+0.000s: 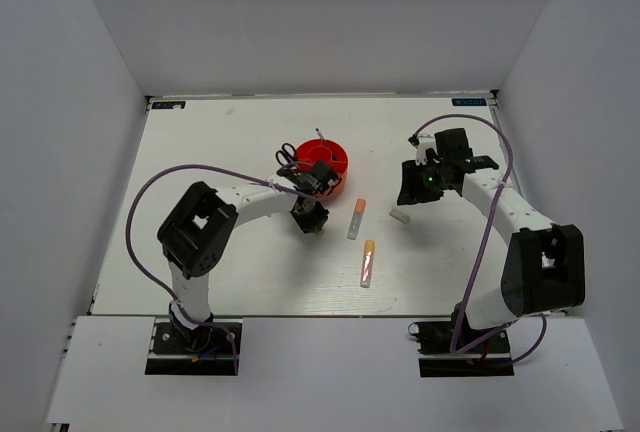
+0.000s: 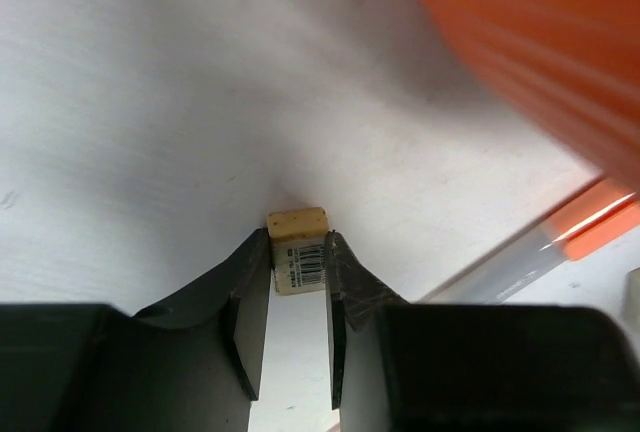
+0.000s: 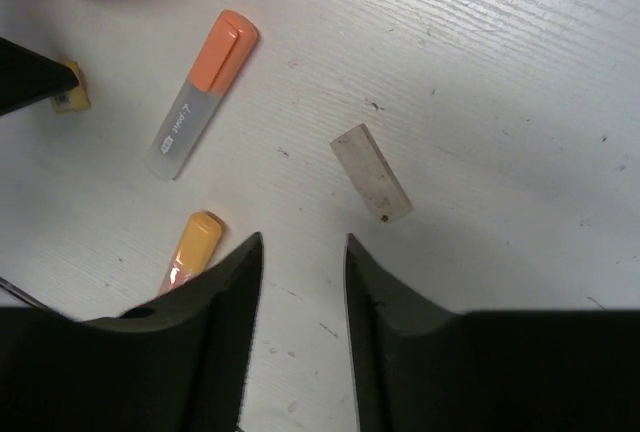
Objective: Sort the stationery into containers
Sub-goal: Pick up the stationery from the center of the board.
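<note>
My left gripper (image 1: pixel 312 220) is shut on the tiny tan block (image 2: pixel 298 252), low at the table just in front of the round orange-red organiser (image 1: pixel 322 167), which also shows in the left wrist view (image 2: pixel 540 42). Black-handled scissors (image 1: pixel 288 157) and a thin pen (image 1: pixel 322 139) stand in the organiser. Two orange-and-white markers (image 1: pixel 356 219) (image 1: pixel 367 263) lie on the table, also seen in the right wrist view (image 3: pixel 200 107) (image 3: pixel 190 252). My right gripper (image 1: pixel 412 192) is open and empty (image 3: pixel 303 242), above the small white eraser (image 3: pixel 371 172).
The white eraser (image 1: pixel 400 216) lies right of the markers. White walls enclose the table (image 1: pixel 200 152) on three sides. One marker (image 2: pixel 560 247) lies close to the right of my left fingers.
</note>
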